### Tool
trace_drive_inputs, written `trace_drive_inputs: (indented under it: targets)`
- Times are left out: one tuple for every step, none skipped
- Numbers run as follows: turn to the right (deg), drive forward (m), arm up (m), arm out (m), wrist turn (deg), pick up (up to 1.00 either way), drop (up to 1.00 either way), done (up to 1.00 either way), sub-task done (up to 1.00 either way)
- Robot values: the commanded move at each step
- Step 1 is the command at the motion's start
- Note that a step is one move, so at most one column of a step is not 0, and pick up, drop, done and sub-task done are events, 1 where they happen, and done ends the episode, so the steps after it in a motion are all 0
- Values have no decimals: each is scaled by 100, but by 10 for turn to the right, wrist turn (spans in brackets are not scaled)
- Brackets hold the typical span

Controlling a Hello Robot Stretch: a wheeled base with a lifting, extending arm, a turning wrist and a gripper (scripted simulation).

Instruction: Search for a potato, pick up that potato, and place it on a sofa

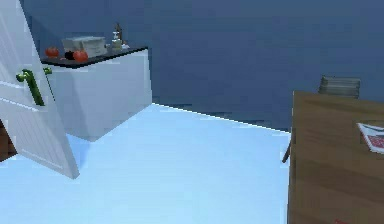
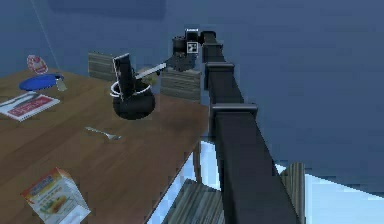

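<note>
Forward view: we saw a white door with a green handle on the left. Past it stood a white desk with a dark top, against the blue wall. On that top were a grey boxy appliance, a red round blob left of it, another red blob just in front and a small grey thing to the right. All were too small to name. At the right edge a wooden desk carried a red-and-white book, with a chair back behind it.

Arm side view: the arm rose from the bottom edge past the wooden desk's corner. The pincer sat at its far end, fingers pointing toward a black bowl with a dark flat slab upright in it. A second chair back lay behind the pincer, so we could not tell whether it held anything or touched the bowl. Also on this desk were a fork-like utensil near the bowl, a printed box at the near edge, a blue plate far left and a small shaker just beside the plate.

Potato: we could not tell where it was. The small things on both desks read as blobs.
</note>
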Motion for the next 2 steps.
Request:
trace_drive_inputs:
  targets:
    - [0,0,0,0,-450,0,0,0,0]
    - [0,0,0,0,-390,0,0,0,0]
